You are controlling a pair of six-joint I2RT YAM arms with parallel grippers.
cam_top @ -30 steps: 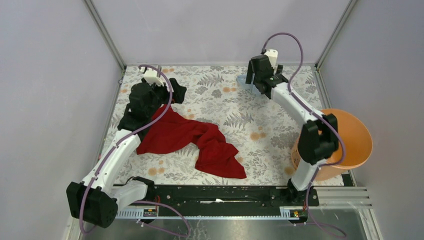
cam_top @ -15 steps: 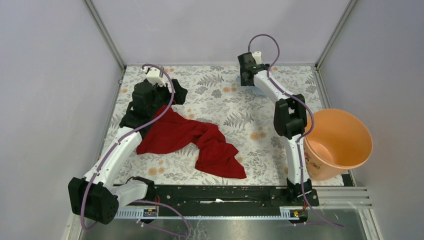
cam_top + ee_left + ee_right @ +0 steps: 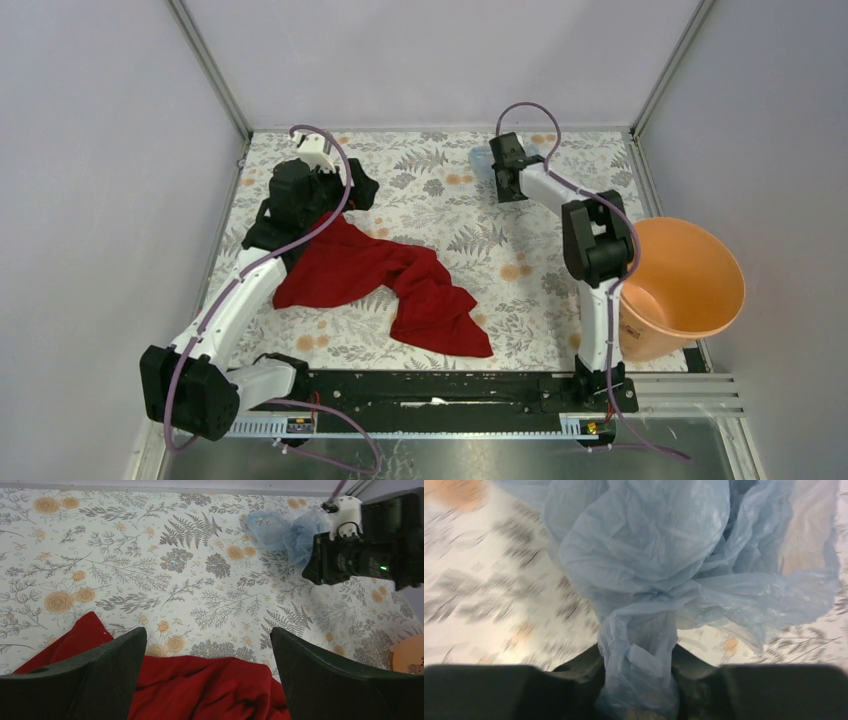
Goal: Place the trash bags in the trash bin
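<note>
The trash bag (image 3: 482,157) is a crumpled pale-blue film lying at the back of the table, also seen in the left wrist view (image 3: 280,530). My right gripper (image 3: 503,172) is down on it. In the right wrist view the gripper (image 3: 638,656) is shut on a twisted neck of the bag (image 3: 644,545), which bulges out beyond the fingertips. The trash bin (image 3: 735,290), an orange bucket, stands upright at the right edge, well to the near side of the bag. My left gripper (image 3: 207,635) hangs open over the far left of the table, holding nothing.
A large red cloth (image 3: 380,270) sprawls across the left and middle of the floral table, its edge under my left gripper (image 3: 345,185). The enclosure's walls and metal posts (image 3: 210,70) bound the back and sides. A sliver of the bin (image 3: 407,656) shows in the left wrist view.
My right arm has folded back and dropped its gripper onto the blue bag, and its jaws have closed on the film. The left arm has hardly moved.
</note>
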